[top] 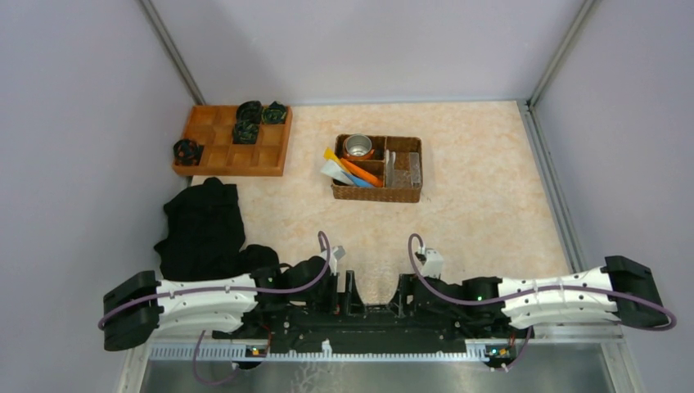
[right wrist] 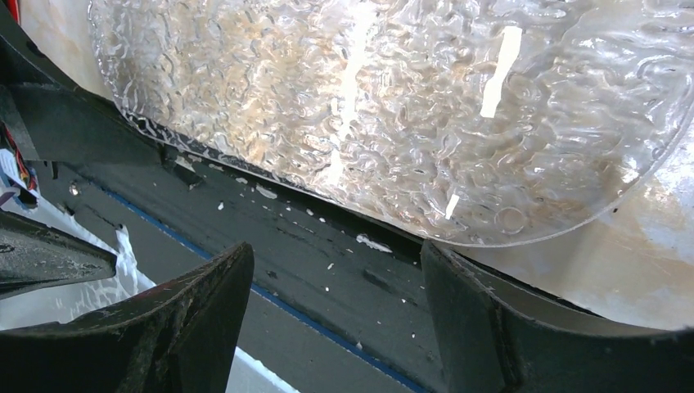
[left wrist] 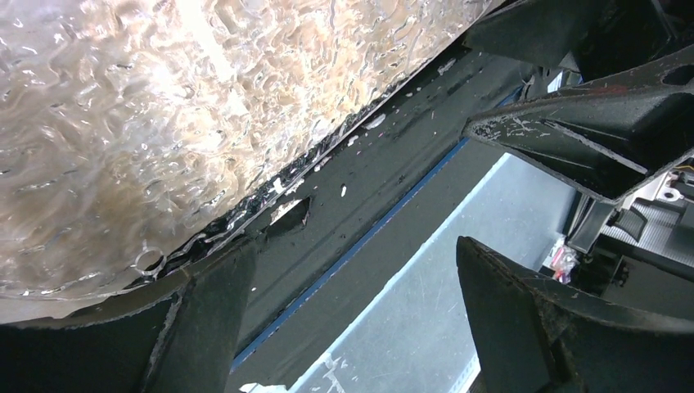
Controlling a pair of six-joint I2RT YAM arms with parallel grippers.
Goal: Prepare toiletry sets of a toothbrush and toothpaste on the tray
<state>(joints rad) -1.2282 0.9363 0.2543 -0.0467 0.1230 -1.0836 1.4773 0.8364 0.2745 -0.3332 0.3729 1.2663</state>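
Starting with the hands: how do they stand? (A)

Both are released. The left hand has its fingers spread wide and grasps nothing, and the right hand is the same. The arms lie folded along the near edge of the tabletop, with the hands side by side at its middle. (B)

And the tray? (A)

The clear tray lies flat at the middle of the near edge, just beyond both hands. From the left wrist, its bumpy rim runs ahead of the fingertips and off to one side. From the right wrist, its rounded corner sits just ahead of the spread fingers. It is not between the fingers of either hand. (B)

Where are the toothpaste and brushes? (A)

Well apart from the hands, in the wicker basket, which sits mid-tabletop toward the far edge. The tubes, orange, blue and yellow, lie fanned in its left side, with their tips poking over the left rim. A steel cup stands in the far left compartment. The right side holds pale things, and I cannot tell whether they are toothbrushes. (B)

Anything else? (A)

An orange wooden compartment tray sits at the far left corner with dark bundles in some cells. A black cloth lies by the left edge, near the left arm. (B)
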